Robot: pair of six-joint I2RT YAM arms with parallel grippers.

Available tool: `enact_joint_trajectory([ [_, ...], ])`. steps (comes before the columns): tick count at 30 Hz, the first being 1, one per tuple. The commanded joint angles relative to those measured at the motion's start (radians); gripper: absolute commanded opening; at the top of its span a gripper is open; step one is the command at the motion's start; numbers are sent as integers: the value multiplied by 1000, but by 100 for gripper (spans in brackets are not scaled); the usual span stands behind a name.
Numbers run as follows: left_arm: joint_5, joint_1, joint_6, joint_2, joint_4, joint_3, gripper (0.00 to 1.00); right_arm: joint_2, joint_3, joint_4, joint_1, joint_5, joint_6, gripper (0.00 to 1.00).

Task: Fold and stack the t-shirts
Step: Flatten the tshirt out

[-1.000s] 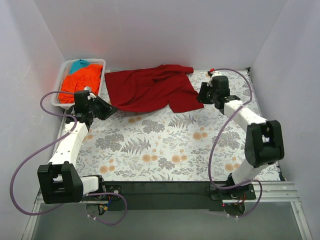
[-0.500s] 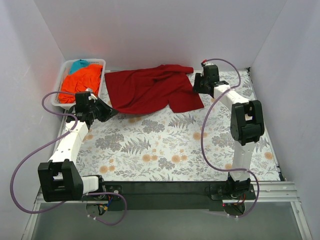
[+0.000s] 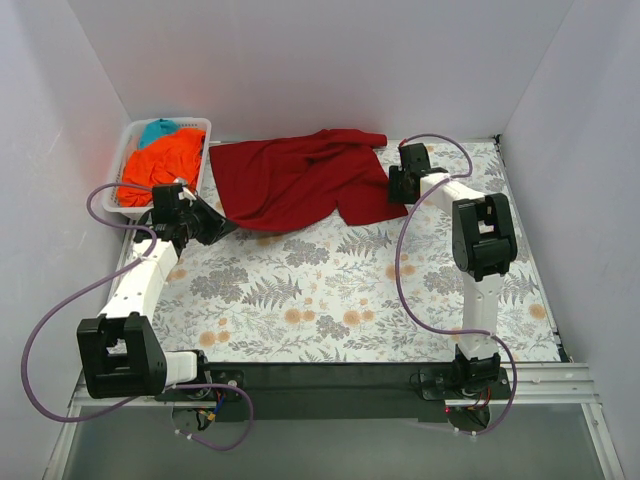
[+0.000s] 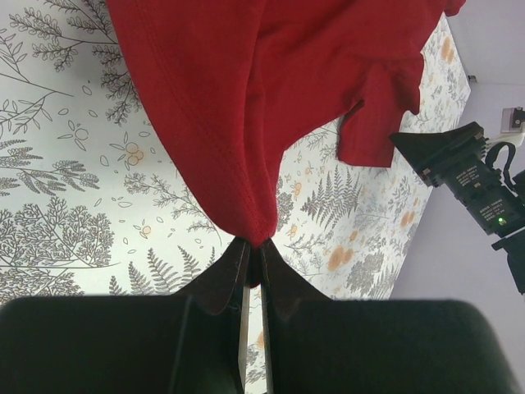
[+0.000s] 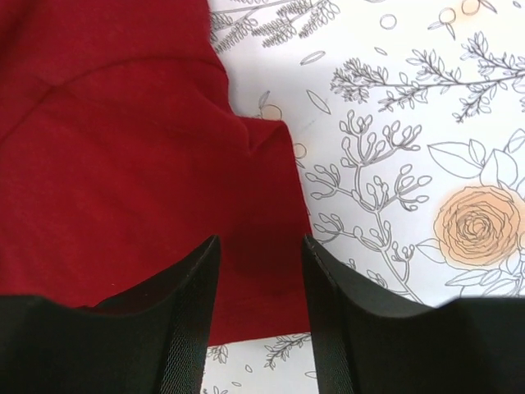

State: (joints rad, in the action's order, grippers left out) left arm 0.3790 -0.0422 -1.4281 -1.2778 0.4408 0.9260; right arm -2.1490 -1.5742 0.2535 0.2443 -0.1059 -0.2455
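The dark red shirt [image 3: 290, 180] is seen lying rumpled and unfolded across the far part of the flowered tablecloth [image 3: 320, 290], just beside the white basket [image 3: 128, 140], in which the orange shirt [image 3: 165, 160] and the teal shirt [image 3: 158, 130] are heaped. Its near left corner is pinched in the left gripper [image 4: 250, 256], whose jaws are pressed together on the cloth so that the fabric is drawn to a point. The right gripper [image 5: 260, 240] is held low over the shirt's right edge; its jaws are parted, red cloth is seen between them, and nothing is clamped. The step in hand is judged to be the spreading flat of the first shirt, before any fold is made; no shirt is folded or stacked yet. For the next move, the right jaws would have to be lowered and closed on the edge beneath them, so that the shirt can be pulled taut between both arms and laid smooth. Care is called for that only one layer is caught, since layers appear to overlap there
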Motion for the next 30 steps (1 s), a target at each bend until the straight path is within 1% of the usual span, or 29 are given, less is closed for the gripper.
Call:
enact_joint_trajectory([
  [1, 17, 2, 14, -5, 3, 17, 0, 9, 14, 36, 9, -44, 8, 49],
  [4, 18, 1, 17, -6, 3, 20, 0, 6, 45, 50, 7, -54, 8, 38],
  [5, 17, 1, 18, -6, 4, 20, 0, 11, 52, 56, 7, -64, 9, 31],
  [7, 18, 2, 17, -11, 4, 22, 0, 17, 83, 62, 9, -75, 11, 26],
  [8, 20, 1, 18, -14, 4, 22, 0, 23, 94, 73, 9, -84, 9, 18],
  [10, 24, 2, 17, -18, 4, 19, 0, 40, 134, 87, 9, -92, 5, 9],
  [11, 27, 1, 15, -20, 4, 16, 0, 69, 153, 95, 7, -97, -1, 2],
  [12, 31, 1, 15, -23, 4, 14, 0, 92, 175, 101, 6, -98, -8, 1],
  [13, 35, 1, 18, -23, 6, 11, 0, 119, 245, 99, 6, -97, -24, 1],
  [15, 38, 2, 27, -23, 9, 2, 0, 217, 322, 86, 4, -87, -38, 1],
  [16, 44, 2, 32, -22, 18, -3, 0, 254, 398, 79, 6, -84, -53, 1],
  [17, 43, 4, 35, -22, 24, -6, 0, 335, 448, 73, 6, -83, -60, 1],
  [18, 44, 4, 44, -18, 30, -16, 0, 378, 491, 70, 4, -84, -70, 1],
  [19, 47, 7, 47, -14, 48, -22, 0, 423, 581, 72, 6, -84, -77, 1],
  [20, 50, 8, 54, -11, 58, -30, 0, 516, 626, 72, 6, -74, -92, 1],
  [22, 40, 13, 67, 14, 91, -62, 0, 624, 721, 82, 6, -52, -104, 1],
  [23, 26, 13, 72, 23, 104, -73, 0, 735, 799, 96, 7, -38, -122, 1],
  [24, 17, 13, 80, 44, 134, -97, 0, 794, 840, 116, 9, -32, -135, 1],
  [25, 12, 13, 83, 57, 150, -108, 0, 913, 874, 150, 7, -3, -150, 1],
  [26, 2, 15, 84, 69, 165, -121, 0, 973, 920, 182, 10, 0, -176, 1],
  [28, -11, 13, 81, 103, 220, -148, 0, 1082, 942, 242, 15, 11, -201, 1],
  [29, -21, 13, 81, 113, 243, -156, 0, 1174, 945, 318, 13, 11, -209, 1],
  [30, -41, 13, 78, 139, 289, -162, 0, 1214, 945, 344, 15, 14, -222, 1],
])
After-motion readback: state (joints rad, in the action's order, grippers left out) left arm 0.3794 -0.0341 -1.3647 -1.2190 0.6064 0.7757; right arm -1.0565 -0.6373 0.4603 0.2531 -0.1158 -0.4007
